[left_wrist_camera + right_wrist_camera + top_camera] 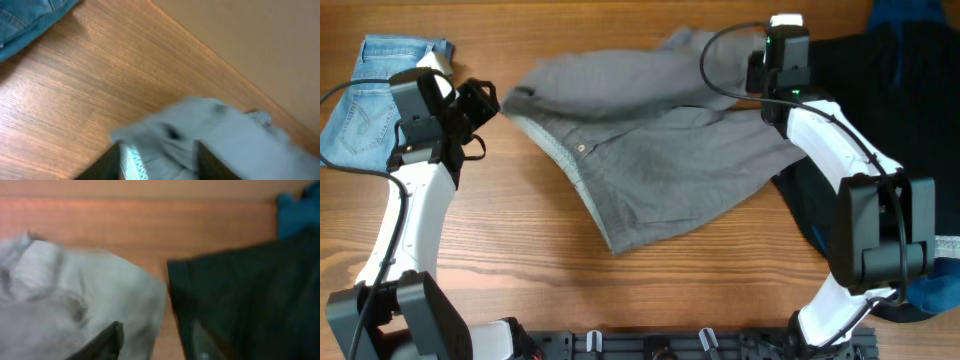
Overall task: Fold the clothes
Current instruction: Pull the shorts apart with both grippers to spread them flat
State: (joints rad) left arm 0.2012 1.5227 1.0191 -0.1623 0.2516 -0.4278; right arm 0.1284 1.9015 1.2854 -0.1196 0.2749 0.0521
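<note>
Grey shorts [650,160] lie mid-table, with the upper part folded over and a button and waistband showing at the left. My left gripper [486,100] is open just left of the shorts' left edge. In the left wrist view its fingers [160,167] are spread, with the grey cloth [210,135] between and ahead of them. My right gripper [772,62] hovers over the shorts' far right corner. In the right wrist view its fingers [155,345] are apart, above the grey cloth [75,310] and the edge of a black garment [250,295].
Folded blue jeans [370,90] lie at the far left and also show in the left wrist view [30,15]. The black garment [880,110] covers the right side. Blue cloth [910,15] lies at the far right corner, and more [935,290] at the right edge.
</note>
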